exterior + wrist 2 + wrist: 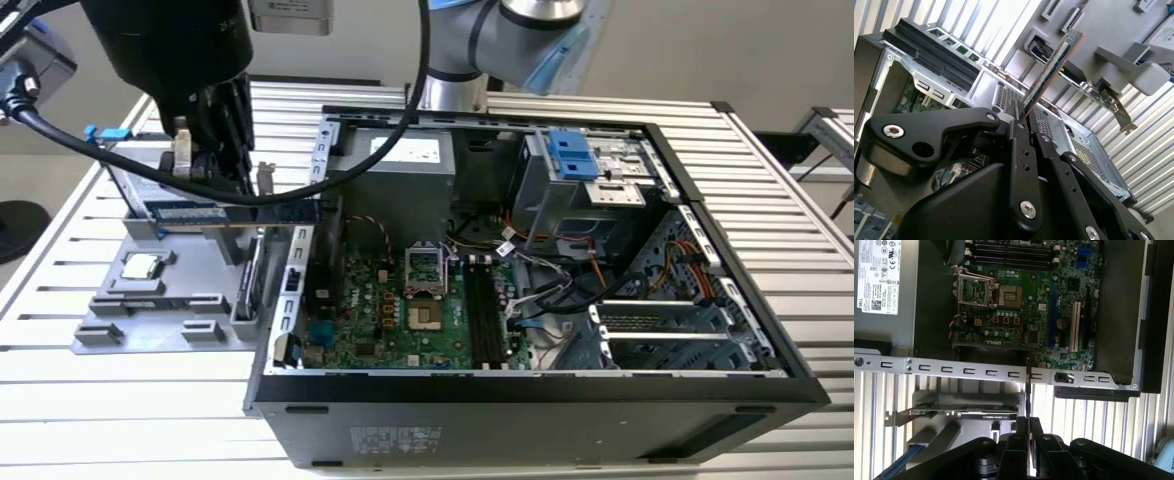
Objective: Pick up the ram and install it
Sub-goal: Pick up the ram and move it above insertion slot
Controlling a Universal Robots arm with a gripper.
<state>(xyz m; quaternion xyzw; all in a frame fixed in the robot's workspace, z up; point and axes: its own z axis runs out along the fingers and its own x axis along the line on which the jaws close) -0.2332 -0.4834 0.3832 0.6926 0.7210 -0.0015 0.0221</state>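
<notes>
My gripper (pixel 200 185) is shut on the ram (pixel 187 212), a dark bluish stick lifted above the grey parts holder (pixel 100 335) at the exterior view's left, just outside the open computer case (pixel 534 390). In the second wrist view the ram (pixel 1054 65) sticks out edge-on from between the black fingers (pixel 1019 145) of the gripper (pixel 1023 116). In the first wrist view the ram (pixel 1027 390) is a thin line running from the gripper (pixel 1027 424) across the case's side rail (pixel 954 370). The motherboard's long black slots (pixel 483 315) (pixel 1009 252) lie inside the case.
A processor chip (pixel 140 266) rests on the grey holder. An upright card with a metal bracket (pixel 964 412) stands in the holder near the gripper. The case holds a power supply (pixel 400 165), drive cage (pixel 587 180) and loose cables (pixel 547 290). A slatted metal table (pixel 787 230) surrounds everything.
</notes>
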